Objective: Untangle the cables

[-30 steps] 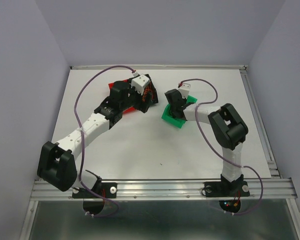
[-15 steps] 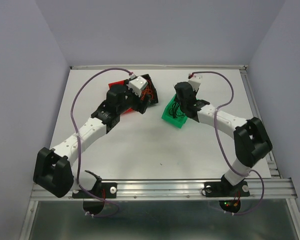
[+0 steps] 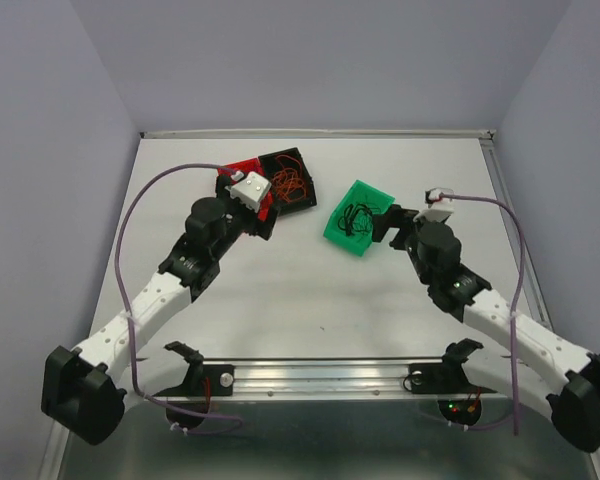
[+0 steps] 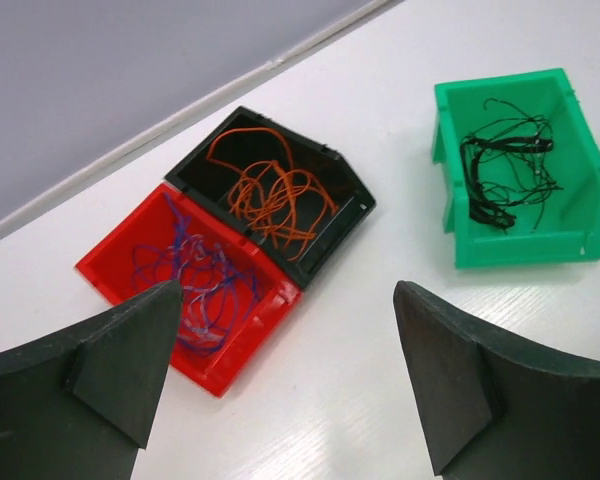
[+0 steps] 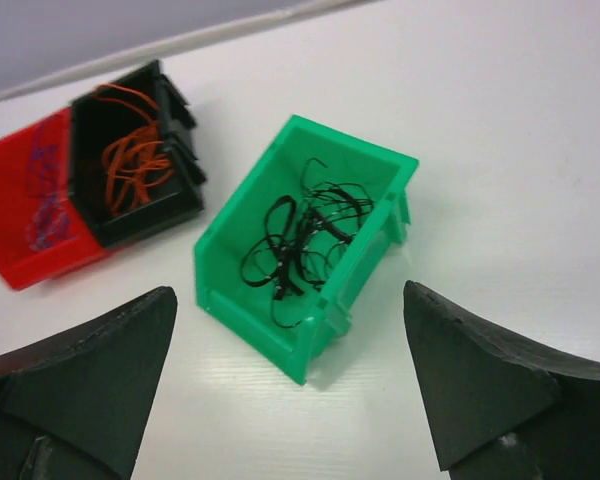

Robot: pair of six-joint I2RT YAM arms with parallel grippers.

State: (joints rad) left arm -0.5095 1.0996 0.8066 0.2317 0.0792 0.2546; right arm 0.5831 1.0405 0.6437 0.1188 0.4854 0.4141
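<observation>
Arms lifted; left fingers (image 4: pixel 120 360) and right fingers (image 5: pixel 480 380) wide open, empty. Black cables (image 5: pixel 315 235) now lie in green bin (image 5: pixel 245 315); sorting looks done.

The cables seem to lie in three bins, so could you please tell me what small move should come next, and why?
Probably just draw both arms back toward their bases, touching nothing. The orange cables lie in the black bin, the blue-purple cables in the red bin, the black cables in the green bin, and the left hand and right hand are open and empty.
</observation>
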